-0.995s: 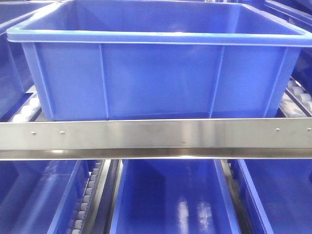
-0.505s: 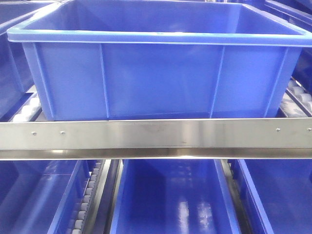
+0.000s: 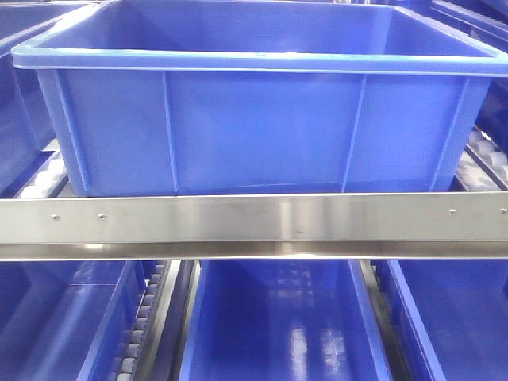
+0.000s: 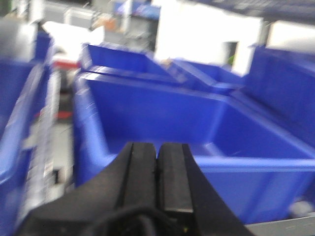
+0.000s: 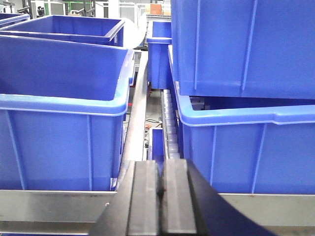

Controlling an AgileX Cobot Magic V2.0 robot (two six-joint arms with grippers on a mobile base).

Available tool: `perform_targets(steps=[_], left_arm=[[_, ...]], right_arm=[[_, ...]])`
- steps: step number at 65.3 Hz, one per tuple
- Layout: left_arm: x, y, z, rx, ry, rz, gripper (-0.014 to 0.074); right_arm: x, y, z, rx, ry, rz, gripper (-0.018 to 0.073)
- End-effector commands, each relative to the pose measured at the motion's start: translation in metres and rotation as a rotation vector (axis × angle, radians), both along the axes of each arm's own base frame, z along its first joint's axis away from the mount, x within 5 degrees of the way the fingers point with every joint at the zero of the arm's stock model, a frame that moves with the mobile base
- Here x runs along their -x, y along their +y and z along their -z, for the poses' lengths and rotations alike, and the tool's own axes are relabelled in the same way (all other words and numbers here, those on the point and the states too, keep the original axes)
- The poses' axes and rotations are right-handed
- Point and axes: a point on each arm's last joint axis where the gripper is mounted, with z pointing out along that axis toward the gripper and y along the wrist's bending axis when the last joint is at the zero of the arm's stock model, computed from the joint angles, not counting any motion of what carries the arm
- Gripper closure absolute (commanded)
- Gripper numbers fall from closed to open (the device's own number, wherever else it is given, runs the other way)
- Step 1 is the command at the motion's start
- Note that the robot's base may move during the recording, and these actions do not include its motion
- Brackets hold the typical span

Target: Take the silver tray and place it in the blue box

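The blue box (image 3: 254, 127) fills the front view, standing empty on a roller rack behind a steel rail. The silver tray is out of view in every frame. My left gripper (image 4: 157, 147) is shut with nothing between its pads, low in front of the near wall of a blue crate (image 4: 206, 123) whose open inside shows bare. My right gripper (image 5: 161, 164) is also shut and empty. It points at the gap between a blue crate (image 5: 59, 98) on the left and stacked blue crates (image 5: 246, 128) on the right. Neither gripper shows in the front view.
A brushed steel rail (image 3: 254, 222) crosses the rack's front edge, with more blue crates (image 3: 278, 325) on the level below. White rollers (image 5: 170, 128) run along the gap between crates. Further crates (image 4: 123, 61) stand behind and beside the box.
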Motion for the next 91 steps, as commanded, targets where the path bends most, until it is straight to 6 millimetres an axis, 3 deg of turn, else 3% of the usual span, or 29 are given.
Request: perform_targets(steps=[1, 17, 36, 49, 91], left_arm=[[-0.001, 0.003, -0.008, 0.004, -0.024, -0.034, 0.07], [0.015, 0.023, -0.013, -0.134, -0.198, -0.275, 0.07], [0.033, 0.03, 0.042, -0.097, -0.137, -0.33, 0.07], [0.027, 0.03, 0.068, -0.075, -0.028, -0.32, 0.07], [0.027, 0.03, 0.069, -0.077, -0.022, -0.32, 0.07]], right_arm=[[0.003, 0.0, -0.008, 0.02, -0.106, 0.007, 0.051], [0.003, 0.0, -0.008, 0.02, -0.106, 0.007, 0.051], [0.003, 0.0, -0.008, 0.02, -0.106, 0.007, 0.051], [0.003, 0.0, -0.008, 0.02, -0.106, 0.007, 0.051], [0.003, 0.0, -0.008, 0.02, -0.106, 0.007, 0.051]])
